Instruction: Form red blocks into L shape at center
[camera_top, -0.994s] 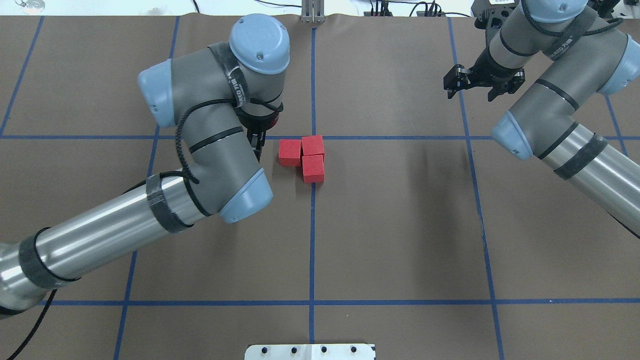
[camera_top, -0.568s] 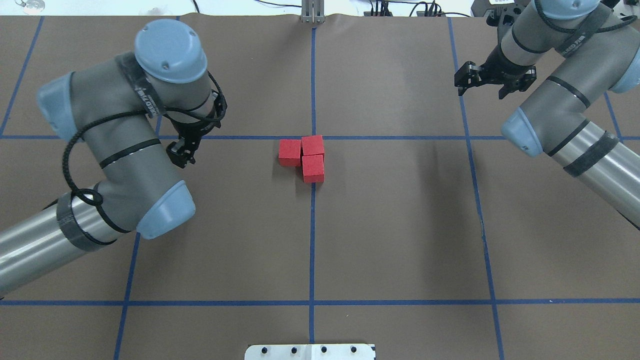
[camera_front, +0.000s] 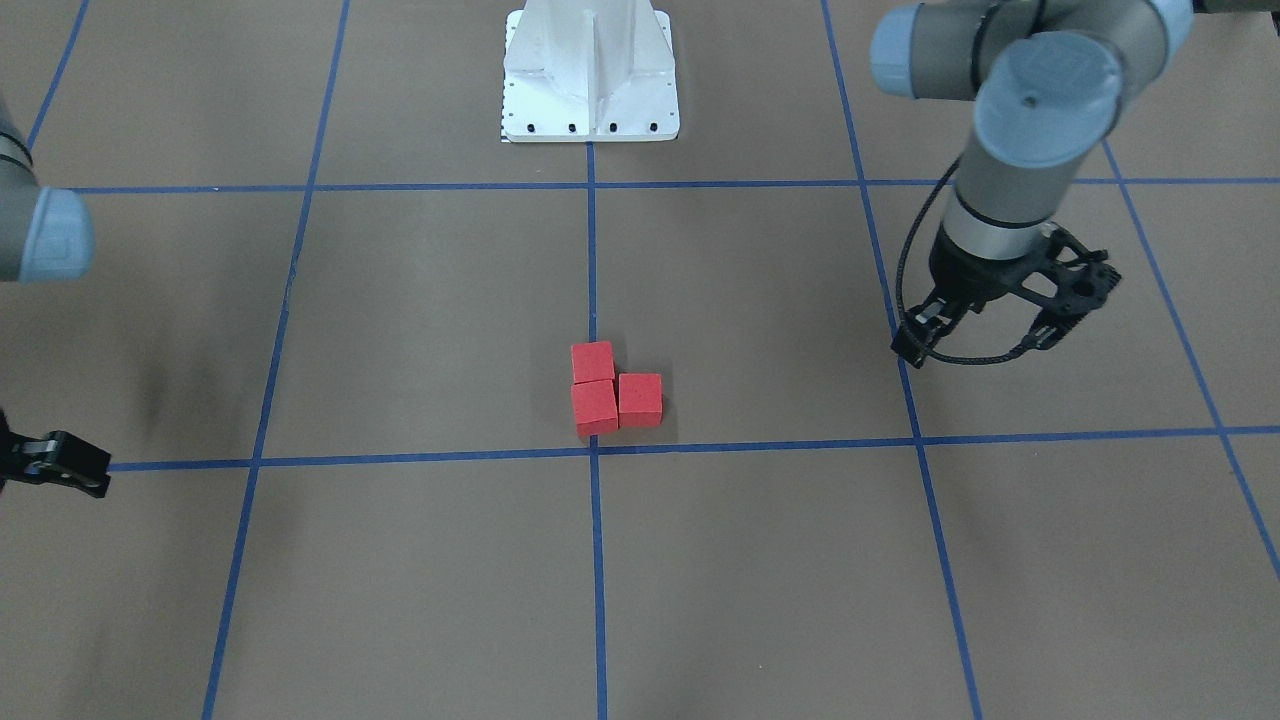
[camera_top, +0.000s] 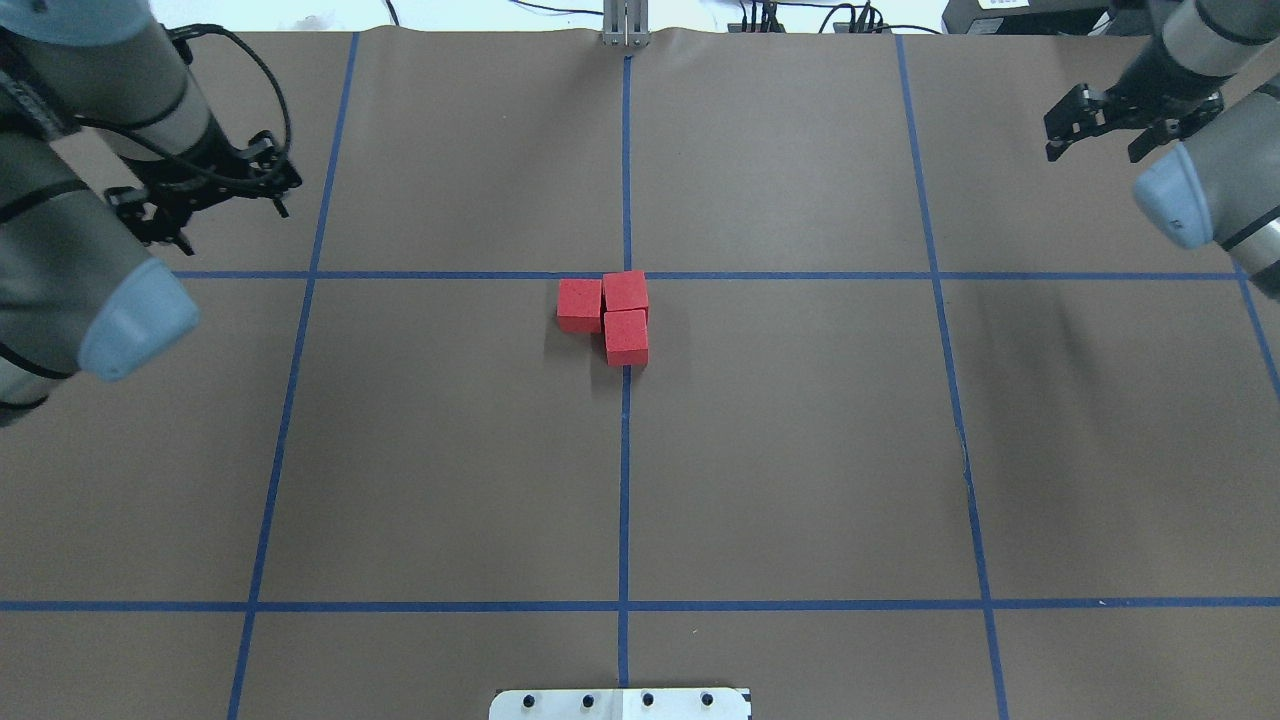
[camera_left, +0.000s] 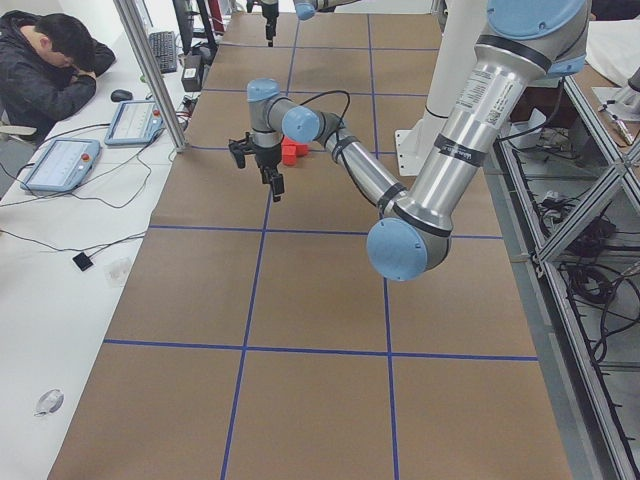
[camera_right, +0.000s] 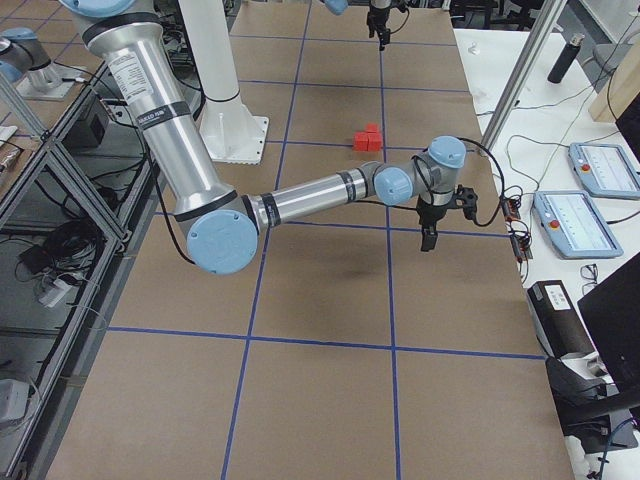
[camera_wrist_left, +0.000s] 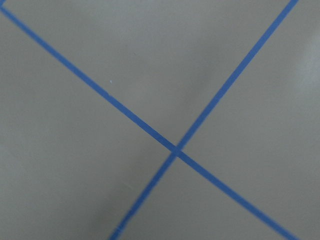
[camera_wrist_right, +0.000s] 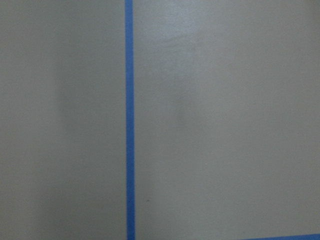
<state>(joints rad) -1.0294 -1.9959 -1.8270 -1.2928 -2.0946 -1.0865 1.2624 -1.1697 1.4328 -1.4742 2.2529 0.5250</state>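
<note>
Starting closest to the robot's base plate (camera_top: 620, 703): the red blocks (camera_top: 612, 315) sat touching in an L, two side by side and one tucked on the robot's side of the corner cube. The whole thing was hugging the near edge of the center (camera_top: 626, 275) crossing. They looked light, rigid and matte, so probably not slippery. I'd pinch one across two opposite flat faces, and packed like that, only the outer faces were free to grab.

Further out, the left gripper (camera_front: 975, 345) hung pointing down over a side tape crossing well away from the cubes, fingers spread, holding nothing. Farthest off, the right gripper (camera_top: 1092, 150) hovered near the far right edge, also spread wide and empty.
</note>
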